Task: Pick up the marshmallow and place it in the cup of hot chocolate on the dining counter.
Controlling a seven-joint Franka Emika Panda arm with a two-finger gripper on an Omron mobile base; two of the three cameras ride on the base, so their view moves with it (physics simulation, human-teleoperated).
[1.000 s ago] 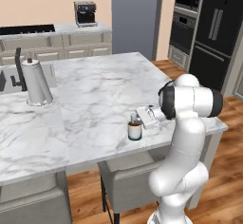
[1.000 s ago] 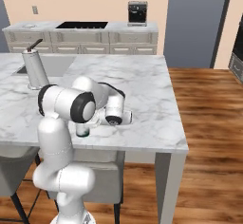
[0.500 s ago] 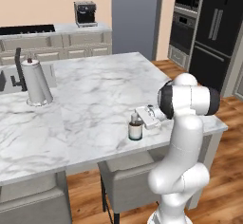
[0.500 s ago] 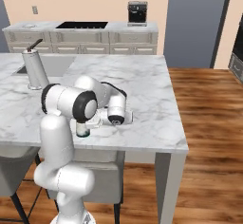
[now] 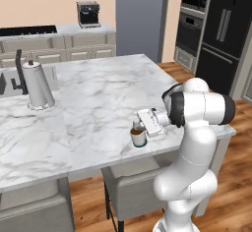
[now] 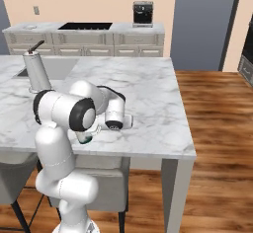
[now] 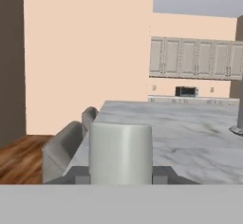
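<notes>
The cup of hot chocolate [image 6: 85, 138] sits in plain view beside the robot's arm; the marshmallow [image 7: 120, 153] blocks the gripper's [image 7: 120, 174] fingertips from sight.

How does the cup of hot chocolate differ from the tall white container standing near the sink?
The cup of hot chocolate is short, with a dark base band and brown liquid showing; the tall white container is much taller, tapered and topped by a knob. The cup sits at the counter's near edge beside the gripper; the container stands far off by the black faucet. The container stands upright on the dining counter; the cup is tipped.
</notes>
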